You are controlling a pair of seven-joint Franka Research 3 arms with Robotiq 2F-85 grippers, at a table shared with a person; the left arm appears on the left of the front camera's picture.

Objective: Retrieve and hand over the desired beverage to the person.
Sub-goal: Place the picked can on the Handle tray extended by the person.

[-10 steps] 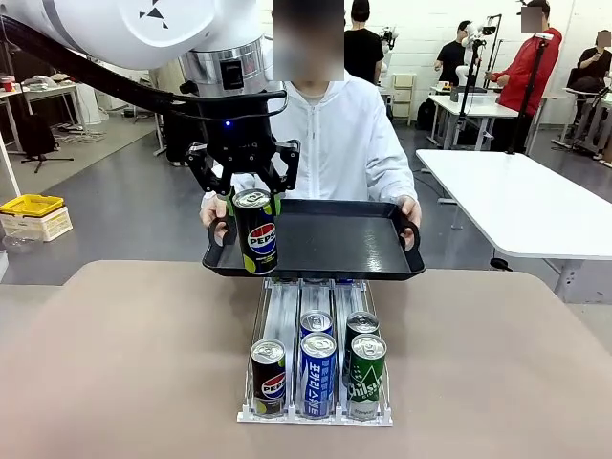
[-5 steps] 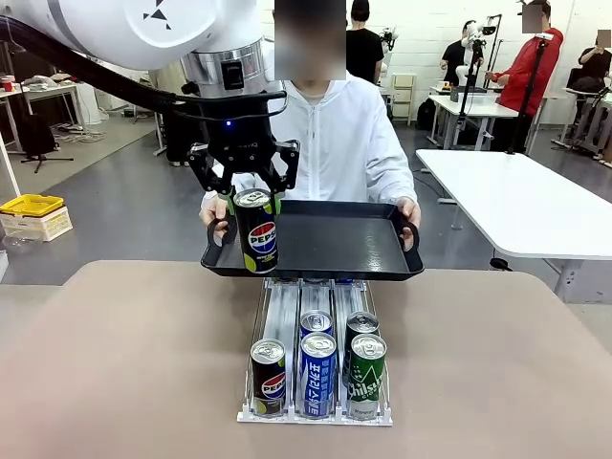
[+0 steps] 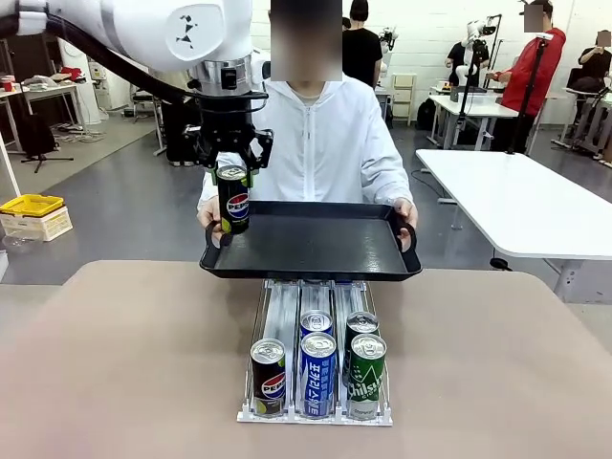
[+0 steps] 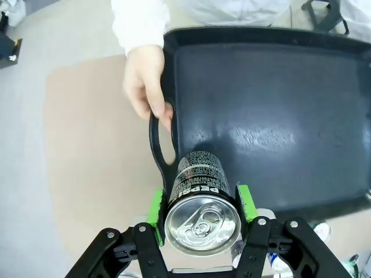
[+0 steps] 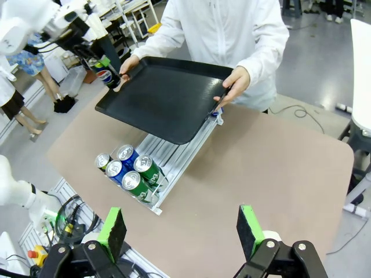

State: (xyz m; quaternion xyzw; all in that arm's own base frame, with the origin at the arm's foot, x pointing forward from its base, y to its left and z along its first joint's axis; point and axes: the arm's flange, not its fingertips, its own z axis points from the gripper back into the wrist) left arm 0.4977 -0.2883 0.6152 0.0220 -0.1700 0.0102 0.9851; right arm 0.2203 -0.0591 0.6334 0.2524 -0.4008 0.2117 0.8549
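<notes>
Left gripper (image 4: pixel 200 205) was clamped on the black-and-blue aluminium Pepsi can (image 4: pixel 200 185), green pads either side near its top, can upright & clear of any surface. It hung over the handle end of the flat black plastic tray (image 4: pixel 278 116), just beside the person's hand (image 4: pixel 145 81). Risk: released there, can could catch the rim, tip & roll off, esp. w/ a hand-held tray that looked tilted. Right gripper (image 5: pixel 182 229) was wide open, nothing in it.
</notes>
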